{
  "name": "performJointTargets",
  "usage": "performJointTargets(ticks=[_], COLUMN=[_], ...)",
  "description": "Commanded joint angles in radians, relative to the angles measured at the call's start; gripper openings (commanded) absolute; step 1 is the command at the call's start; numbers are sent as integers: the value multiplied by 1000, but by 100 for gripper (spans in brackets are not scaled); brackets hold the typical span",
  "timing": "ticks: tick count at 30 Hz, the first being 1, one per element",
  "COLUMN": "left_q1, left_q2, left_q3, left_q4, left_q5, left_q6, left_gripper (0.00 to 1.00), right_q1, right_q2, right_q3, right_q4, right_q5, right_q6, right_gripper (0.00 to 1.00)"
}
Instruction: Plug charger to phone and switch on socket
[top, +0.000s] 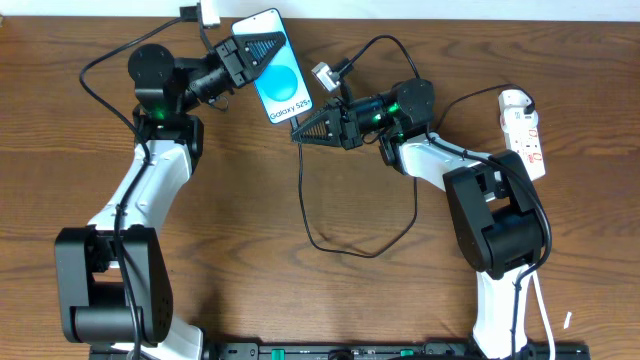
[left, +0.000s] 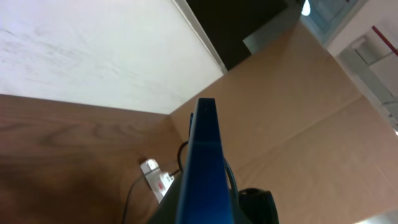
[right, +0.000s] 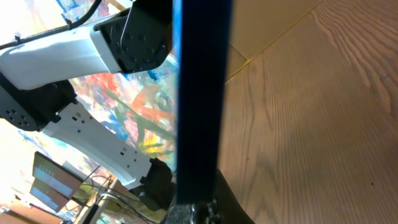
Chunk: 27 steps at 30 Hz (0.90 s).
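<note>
My left gripper (top: 248, 52) is shut on the phone (top: 280, 80), which has a bright blue screen and is held off the table at the back middle. In the left wrist view the phone (left: 202, 162) shows edge-on. My right gripper (top: 303, 132) is shut on the plug end of the charger (top: 335, 248), right at the phone's lower end. In the right wrist view the phone (right: 199, 93) is a dark upright bar with the plug (right: 198, 213) against its end. The black cable loops over the table. The white socket (top: 524, 125) lies at the far right.
The left arm's white wrist camera shows at the table's back edge. The right arm's small silver wrist camera shows just right of the phone. The left arm (right: 62, 56) shows in the right wrist view. Brown cardboard stands beyond the table.
</note>
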Motion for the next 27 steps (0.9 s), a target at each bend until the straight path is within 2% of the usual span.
performJointTargets(ticks=[1,27], left_q1=[-1,-1], left_q2=[-15,-15], left_q3=[3,3], left_q4=[12,12], left_q5=[-63,5], left_q6=[3,29], left_gripper=[7,7], right_q1=[-7,-7], right_q2=[-17,-17], right_q3=[19,19], right_q4=[3,3], right_q5=[6,5], right_q6=[-4,-5], right_gripper=[1,1])
